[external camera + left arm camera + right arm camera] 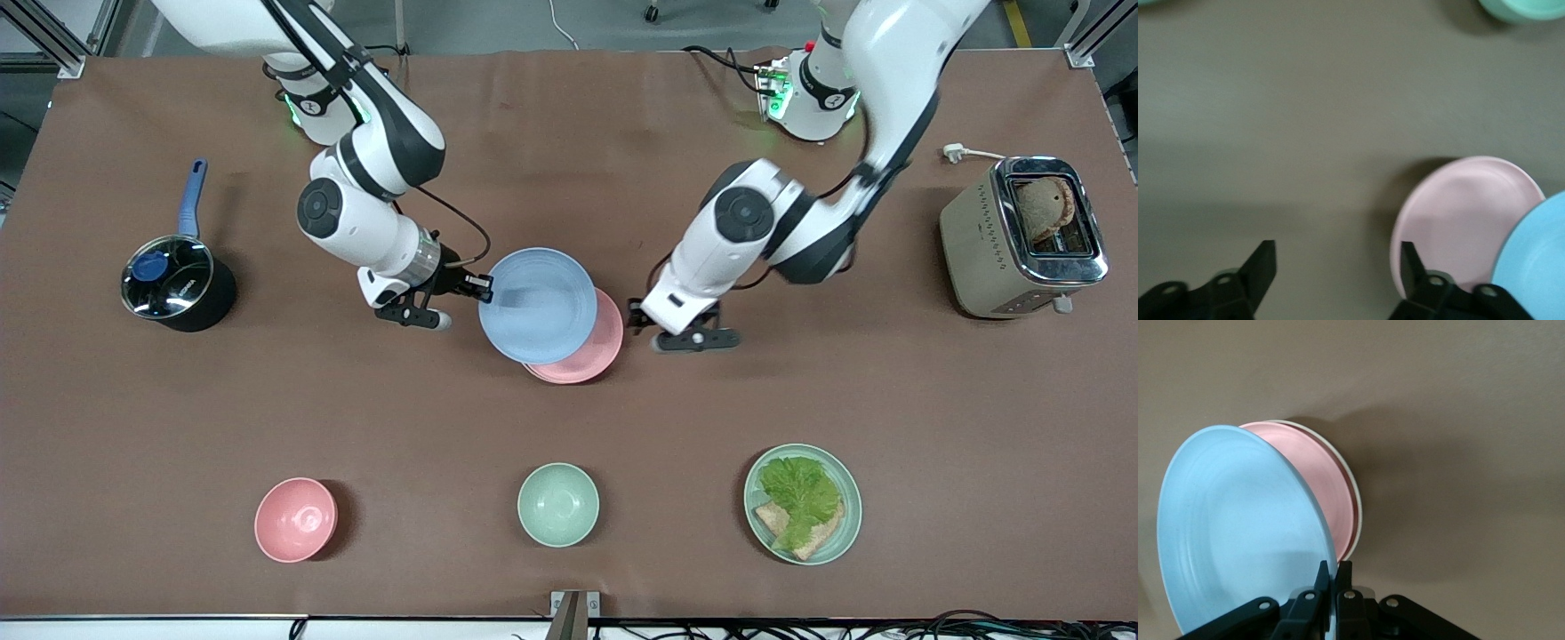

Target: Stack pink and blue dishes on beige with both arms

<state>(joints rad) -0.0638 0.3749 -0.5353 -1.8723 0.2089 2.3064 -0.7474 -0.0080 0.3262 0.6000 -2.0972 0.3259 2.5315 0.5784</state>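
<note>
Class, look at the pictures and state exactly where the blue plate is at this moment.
In the front view, mid-table, the blue plate is gripped at its rim by the right gripper, over the pink plate, which lies on the beige plate.

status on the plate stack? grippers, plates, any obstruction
Right gripper shut on blue plate rim, held over pink plate. Left gripper open, empty, beside the stack. Beige plate under pink. Nothing in the way.

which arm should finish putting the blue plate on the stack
The right. Its gripper is shut on the blue plate's rim, holding it over the pink plate, which sits on the beige one. The left gripper is open and empty beside the stack.
</note>
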